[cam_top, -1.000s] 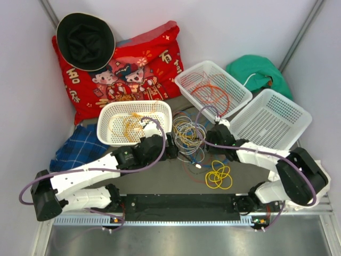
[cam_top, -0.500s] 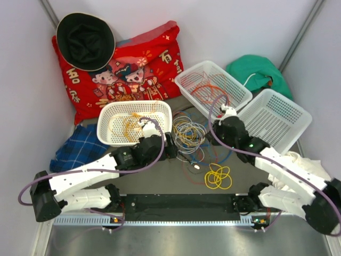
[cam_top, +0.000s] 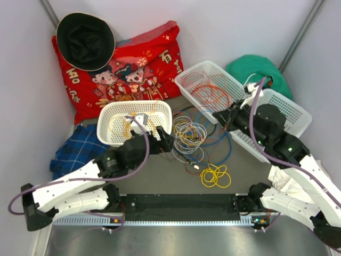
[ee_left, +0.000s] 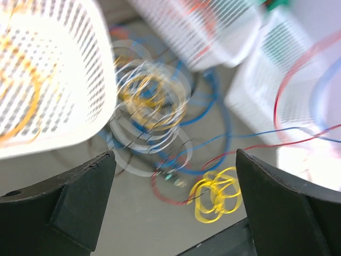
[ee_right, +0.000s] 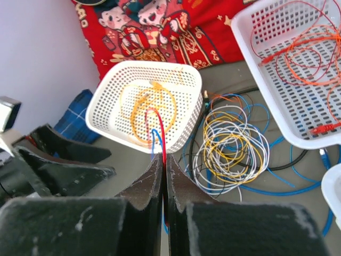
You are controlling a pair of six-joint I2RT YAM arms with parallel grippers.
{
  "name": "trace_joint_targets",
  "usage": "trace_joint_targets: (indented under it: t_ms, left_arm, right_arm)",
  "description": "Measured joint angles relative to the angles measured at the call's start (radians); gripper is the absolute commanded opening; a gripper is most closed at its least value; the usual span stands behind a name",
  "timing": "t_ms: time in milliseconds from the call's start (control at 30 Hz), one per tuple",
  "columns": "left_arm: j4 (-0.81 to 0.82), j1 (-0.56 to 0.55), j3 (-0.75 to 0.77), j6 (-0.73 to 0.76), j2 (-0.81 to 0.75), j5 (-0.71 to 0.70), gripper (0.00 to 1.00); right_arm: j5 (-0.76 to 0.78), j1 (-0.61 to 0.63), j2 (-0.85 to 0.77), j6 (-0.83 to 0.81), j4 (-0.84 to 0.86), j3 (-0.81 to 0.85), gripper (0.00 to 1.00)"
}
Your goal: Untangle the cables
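Note:
A tangle of grey-white, yellow, blue and black cables (cam_top: pixel 189 136) lies on the table between the baskets; it also shows in the right wrist view (ee_right: pixel 229 146) and, blurred, in the left wrist view (ee_left: pixel 149 106). A yellow coil (cam_top: pixel 214 175) lies apart near the front. My right gripper (cam_top: pixel 219 118) is raised over the right side, shut on a red wire (ee_right: pixel 162 136) and a blue wire (ee_right: pixel 154 140) that run down to the tangle. My left gripper (cam_top: pixel 161 141) is open and empty, just left of the tangle, beside the oval basket (cam_top: pixel 104 120).
The oval basket holds orange-yellow cables (cam_top: pixel 130 124). A back basket (cam_top: pixel 184 80) holds red and orange cables (cam_top: pixel 210 92). A third basket (cam_top: pixel 290 114) lies under my right arm. A red pillow (cam_top: pixel 149 58), black hat (cam_top: pixel 85 40), green cloth (cam_top: pixel 256 69) and plaid cloth (cam_top: pixel 74 146) ring the area.
My right arm has lifted, drawing the red and blue wires out of the tangle. My left arm has pulled back slightly to the left.

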Motion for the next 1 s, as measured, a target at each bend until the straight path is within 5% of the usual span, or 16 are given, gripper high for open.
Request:
trace_joint_targets:
  t_ms: [267,700,1000]
  left_arm:
    - [0.400,0.000,-0.079,0.164,-0.141,0.076,0.98]
    - [0.725,-0.001,0.012,0.127,0.269,0.592,0.98]
    - [0.890,-0.019,0.032,0.104,0.361,0.712,0.95]
  right_arm:
    - [-0.047,0.003,-0.002,-0.004,-0.051,0.103,0.00]
    - [-0.107,0.007,0.000,0.074,-0.077,0.047,0.00]
    - [-0.129,0.017,0.000,0.099,-0.075,0.044,0.00]
